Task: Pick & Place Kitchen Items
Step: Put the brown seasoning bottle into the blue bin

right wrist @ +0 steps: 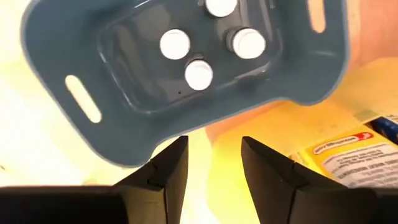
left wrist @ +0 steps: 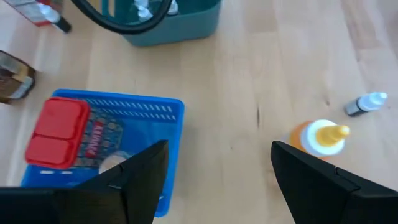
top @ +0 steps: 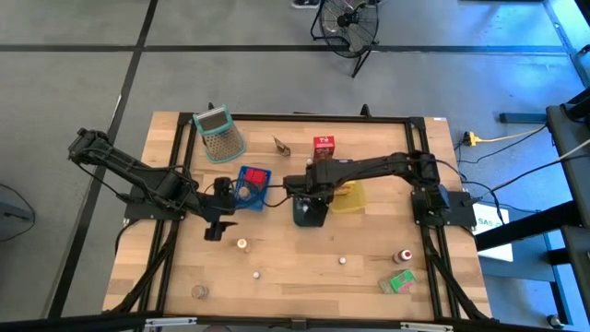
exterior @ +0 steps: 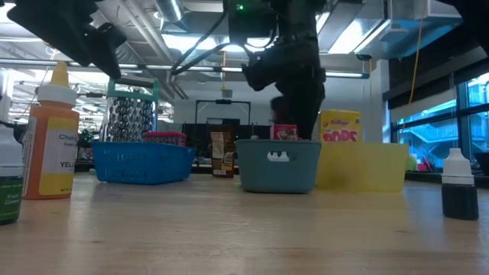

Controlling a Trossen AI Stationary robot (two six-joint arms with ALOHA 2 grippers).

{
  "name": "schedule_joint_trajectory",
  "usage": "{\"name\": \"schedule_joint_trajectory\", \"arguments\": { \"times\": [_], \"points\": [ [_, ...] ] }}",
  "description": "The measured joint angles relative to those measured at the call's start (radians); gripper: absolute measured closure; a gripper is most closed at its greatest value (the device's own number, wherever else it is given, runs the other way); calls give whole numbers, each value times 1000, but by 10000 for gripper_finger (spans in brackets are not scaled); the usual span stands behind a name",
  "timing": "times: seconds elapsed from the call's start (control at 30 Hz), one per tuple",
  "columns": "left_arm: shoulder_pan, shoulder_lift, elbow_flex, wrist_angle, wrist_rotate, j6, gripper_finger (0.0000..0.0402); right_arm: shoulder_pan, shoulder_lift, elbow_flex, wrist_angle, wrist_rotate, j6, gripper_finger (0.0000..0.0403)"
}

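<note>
Wooden table (top: 304,277) on grey floor, fan at top. Left gripper (left wrist: 214,177) part open, empty, beside the blue tray (left wrist: 149,115) holding a red carton (left wrist: 56,127). Right gripper (right wrist: 211,165) part open, empty, over the grey-blue tray (right wrist: 124,134) with four white-capped bottles (right wrist: 175,44) at centre.

So on the wooden bench (top: 304,277) there's a blue tray (top: 253,185), a grey-blue tray (exterior: 279,164) and a yellow tray (exterior: 370,168) lined up across the middle. A green-rimmed mesh grater (top: 219,135) lies toward the far edge, and a fan (top: 350,23) stands on the floor beyond.
</note>
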Motion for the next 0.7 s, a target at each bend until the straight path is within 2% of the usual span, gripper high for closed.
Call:
{"name": "schedule_joint_trajectory", "arguments": {
  "times": [0.23,0.43,0.7],
  "points": [
    [0,0,0,-32,117,-48,123,21,0,0,1,24,-3,251],
    [0,0,0,-67,130,-93,123,27,0,0,1,78,-11,251],
    [0,0,0,-66,200,-143,123,29,0,0,1,80,-12,251]
  ]
}}
